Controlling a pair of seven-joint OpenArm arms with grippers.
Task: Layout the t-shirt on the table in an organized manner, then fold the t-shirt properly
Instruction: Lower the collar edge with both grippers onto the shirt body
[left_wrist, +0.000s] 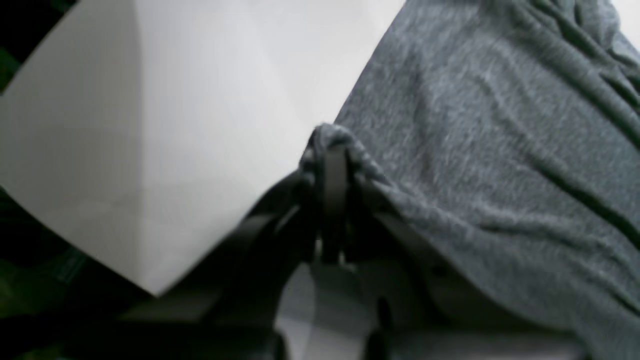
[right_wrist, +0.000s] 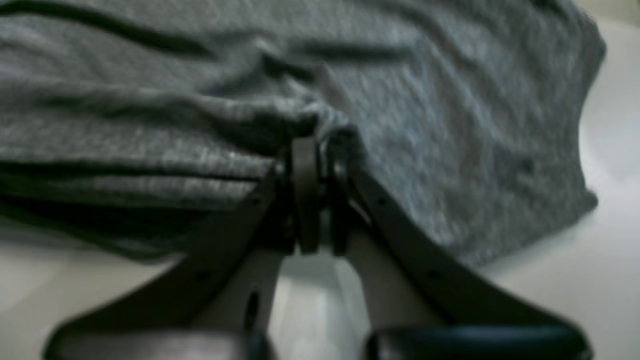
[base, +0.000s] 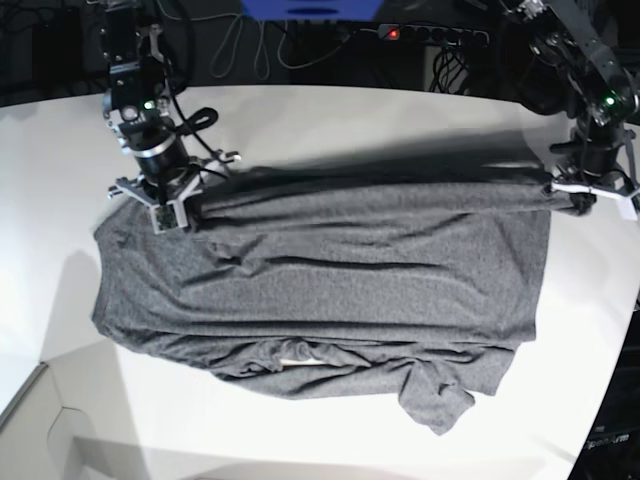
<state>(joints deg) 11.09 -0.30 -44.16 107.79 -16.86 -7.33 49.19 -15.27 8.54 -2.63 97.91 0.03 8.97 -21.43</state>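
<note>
While pinched at 2 corners, grey t-shirt (base: 330, 290) spread, wrinkled, on white table (base: 330, 110)

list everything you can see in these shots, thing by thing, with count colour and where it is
t-shirt: one, dark heather grey, spread across the middle of the table, its far edge lifted and stretched between the two hands
table: one, white, under the shirt and reaching well past it on every side
power strip: one, black with a red light, behind the table's far edge
cables: several, dark, behind the table's far edge
blue item: one, at the top edge of the base view, too cropped to identify
right hand: one, black, at the base view's left, shut on the t-shirt's far edge
left hand: one, black, at the base view's right, shut on the t-shirt's far edge
</note>
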